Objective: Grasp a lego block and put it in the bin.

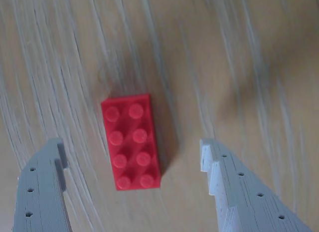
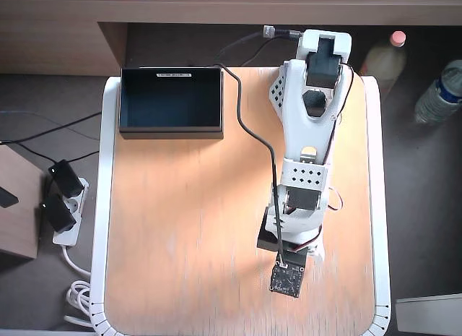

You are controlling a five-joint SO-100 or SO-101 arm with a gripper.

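Hovering spread over the untouched red lego block, the hand seemingly hasn't grasped yet; the bin sits empty.

The lego block lies between the spread end effector fingers.

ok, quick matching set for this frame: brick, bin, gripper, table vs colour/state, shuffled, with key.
Things:
1. brick
2. bin
3. gripper
4. table

States:
A. black, nothing visible inside, at the table's top left in the overhead view
B. open, a finger on each side of the brick
C. red, lying studs up
D. light wood grain

Pairs: 1-C, 2-A, 3-B, 4-D
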